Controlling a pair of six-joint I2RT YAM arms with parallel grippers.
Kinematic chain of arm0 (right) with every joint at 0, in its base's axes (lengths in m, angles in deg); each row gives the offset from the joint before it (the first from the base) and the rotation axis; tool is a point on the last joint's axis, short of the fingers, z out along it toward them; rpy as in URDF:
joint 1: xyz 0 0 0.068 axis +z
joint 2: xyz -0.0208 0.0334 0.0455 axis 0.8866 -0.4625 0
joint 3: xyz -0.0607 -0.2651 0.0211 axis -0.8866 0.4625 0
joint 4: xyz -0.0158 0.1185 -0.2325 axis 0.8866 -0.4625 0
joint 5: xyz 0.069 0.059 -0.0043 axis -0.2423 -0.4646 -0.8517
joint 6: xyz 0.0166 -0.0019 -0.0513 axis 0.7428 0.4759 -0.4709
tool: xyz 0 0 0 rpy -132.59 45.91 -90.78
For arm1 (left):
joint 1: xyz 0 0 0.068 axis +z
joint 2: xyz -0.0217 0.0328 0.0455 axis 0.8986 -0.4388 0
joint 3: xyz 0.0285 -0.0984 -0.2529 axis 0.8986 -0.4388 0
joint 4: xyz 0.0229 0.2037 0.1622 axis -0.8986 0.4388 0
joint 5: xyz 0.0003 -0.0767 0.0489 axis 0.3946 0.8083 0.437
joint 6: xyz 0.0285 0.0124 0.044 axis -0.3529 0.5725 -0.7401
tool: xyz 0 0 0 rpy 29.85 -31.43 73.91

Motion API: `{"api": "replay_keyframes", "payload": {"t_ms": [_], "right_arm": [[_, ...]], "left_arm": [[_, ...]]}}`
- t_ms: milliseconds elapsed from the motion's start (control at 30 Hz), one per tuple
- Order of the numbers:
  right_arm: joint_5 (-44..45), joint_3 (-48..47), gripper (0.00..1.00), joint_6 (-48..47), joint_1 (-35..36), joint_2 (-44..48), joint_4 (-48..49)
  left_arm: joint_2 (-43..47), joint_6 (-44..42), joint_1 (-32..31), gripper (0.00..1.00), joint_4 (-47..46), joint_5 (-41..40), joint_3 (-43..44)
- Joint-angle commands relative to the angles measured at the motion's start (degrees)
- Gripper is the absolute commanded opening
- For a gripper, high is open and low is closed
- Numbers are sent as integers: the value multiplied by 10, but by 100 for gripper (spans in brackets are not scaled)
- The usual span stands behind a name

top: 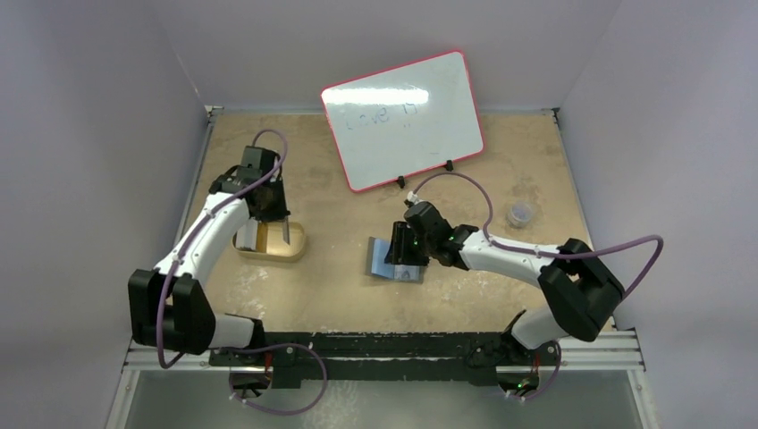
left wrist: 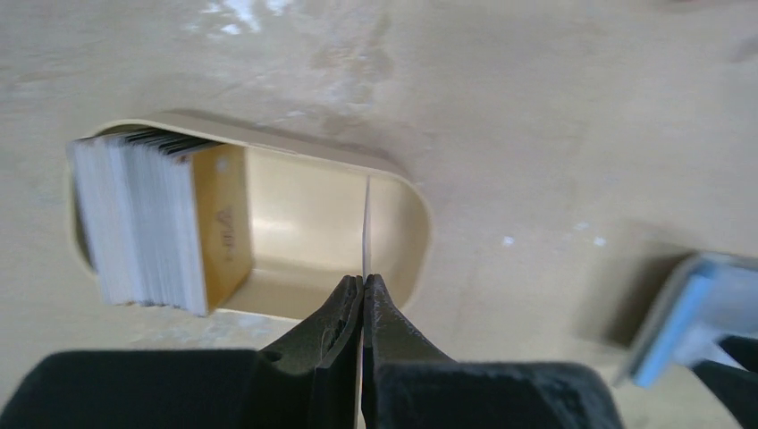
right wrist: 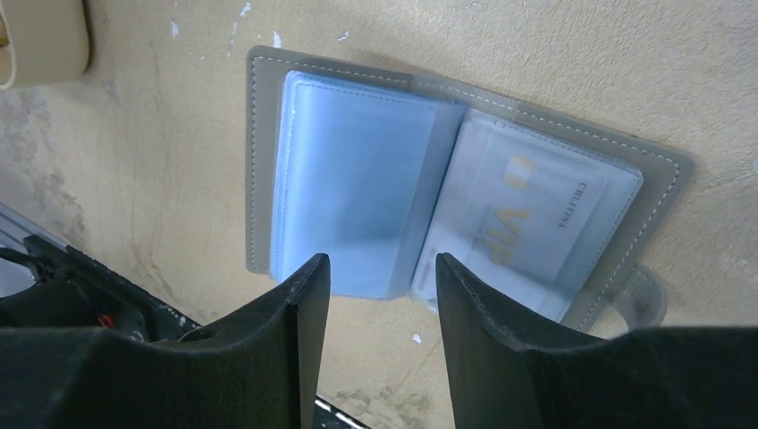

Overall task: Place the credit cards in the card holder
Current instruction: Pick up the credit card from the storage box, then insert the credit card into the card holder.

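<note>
One whiteboard. Front-left of it, one tin, one stack of credit cards too tightly packed to count, one single card edge-on. Directly before the whiteboard, one card holder, one VIP card pocketed. Front-right, one small round object.

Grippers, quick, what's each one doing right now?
Left gripper: closed on one card, over the tin.
Right gripper: open, holding nothing, above the card holder.

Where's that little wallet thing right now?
The card holder lies open near the middle of the table in the top view, just under the right gripper, right of the beige tin.
</note>
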Motion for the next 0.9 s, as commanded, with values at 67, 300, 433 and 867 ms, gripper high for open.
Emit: {"api": "replay_keyframes", "payload": {"t_ms": [67,300,433,867], "right_arm": [[2,-15,47,0,2,34,-12],[9,-6,40,-9,-12,46,-21],[10,7,38,-16,-30,61,-26],[-6,55,30,-38,-90,78,-15]], "left_arm": [[69,99,3,0,-107,228,-21],[127,244,-32,0,-272,335,-110],[122,291,-105,0,-327,312,-128],[-9,391,-275,0,-521,259,-169]]}}
